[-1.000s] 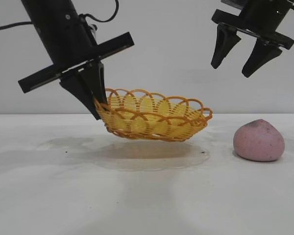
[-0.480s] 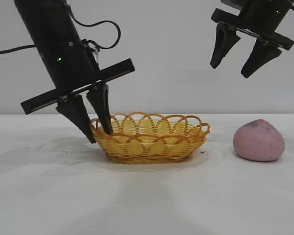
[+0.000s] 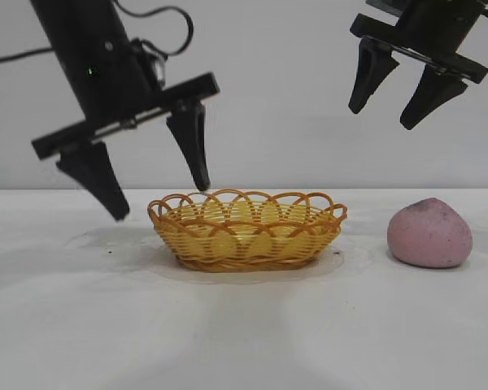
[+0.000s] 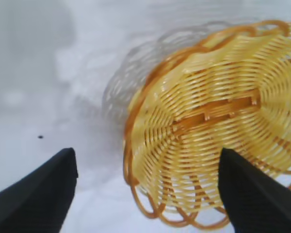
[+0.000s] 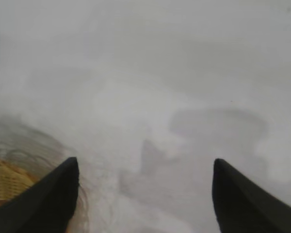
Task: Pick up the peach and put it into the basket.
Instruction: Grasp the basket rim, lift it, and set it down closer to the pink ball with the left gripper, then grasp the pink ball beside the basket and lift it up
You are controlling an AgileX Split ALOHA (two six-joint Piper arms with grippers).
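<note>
We see the left gripper (image 3: 161, 201) spread wide and empty above the basket (image 3: 248, 229). The right gripper (image 3: 388, 115) hangs open too — holding nothing, high above the peach (image 3: 430, 232).

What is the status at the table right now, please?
Left hand open, above basket's left end, holding nothing. Right hand open, high above the table. Peach on table, right of basket, untouched. Nothing between them.

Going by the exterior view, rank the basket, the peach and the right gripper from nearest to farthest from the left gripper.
1. The basket: just below and beside the open left gripper, on the table, not touched.
2. The right gripper: raised at the upper right, open, past the basket.
3. The peach: on the table at the far right, beyond the basket's far end.
</note>
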